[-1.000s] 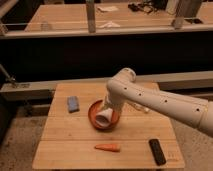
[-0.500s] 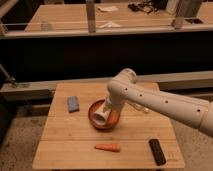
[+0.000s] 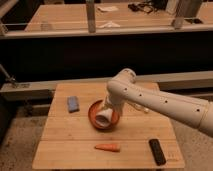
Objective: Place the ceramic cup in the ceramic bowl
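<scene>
Wooden table (image 3: 60, 145), left to right. Well left of gripper: small blue-grey block (image 3: 73, 103). At centre: ceramic bowl (image 3: 94, 118), orange-brown, directly beneath gripper (image 3: 107, 113). Ceramic cup (image 3: 103, 118), white, tipped on its side inside the bowl, at the gripper's tip; jaws spread wide, contact with cup not discernible. Placement judged essentially complete; withdrawal remaining. Below gripper: carrot (image 3: 107, 147). Lower right: dark remote (image 3: 157, 151).

A carrot (image 3: 107, 147), a black remote (image 3: 157, 151) and a blue-grey block (image 3: 73, 104) are spread over the wooden bench (image 3: 65, 142).
</scene>
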